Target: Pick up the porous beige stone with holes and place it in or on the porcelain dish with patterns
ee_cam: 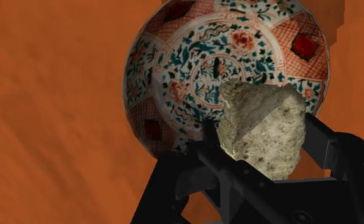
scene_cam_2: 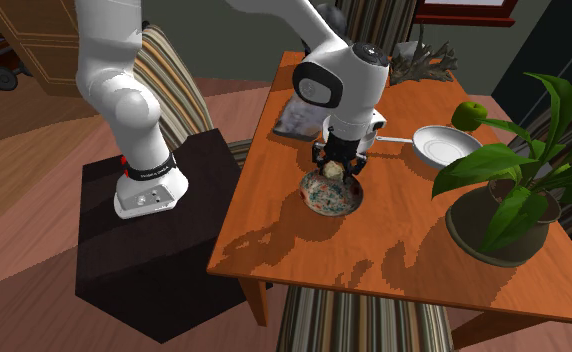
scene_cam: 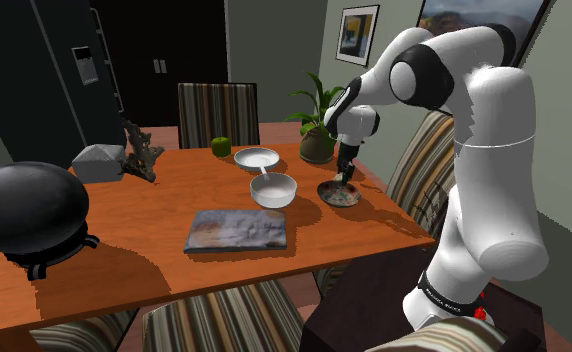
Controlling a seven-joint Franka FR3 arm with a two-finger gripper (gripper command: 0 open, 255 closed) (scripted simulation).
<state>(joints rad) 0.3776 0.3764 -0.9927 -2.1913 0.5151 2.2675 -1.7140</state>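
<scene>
A rough beige stone (ee_cam: 263,127) sits clasped between my black gripper's fingers (ee_cam: 203,143), just above a patterned dish (ee_cam: 193,63) painted in red, teal and white. In the second exterior view the gripper (scene_cam_2: 336,172) holds the stone (scene_cam_2: 332,172) over the dish (scene_cam_2: 326,200), which rests on the orange wooden table. From the shoulder view the gripper (scene_cam: 345,178) hangs directly over the dish (scene_cam: 339,195) near the table's right edge.
A white bowl (scene_cam: 274,190), a white pan (scene_cam: 257,158) and a grey slab (scene_cam: 237,230) lie toward the shoulder view's left of the dish. A potted plant (scene_cam: 317,135) and a green apple (scene_cam: 220,147) stand behind. A black dome (scene_cam: 24,215) fills the near left.
</scene>
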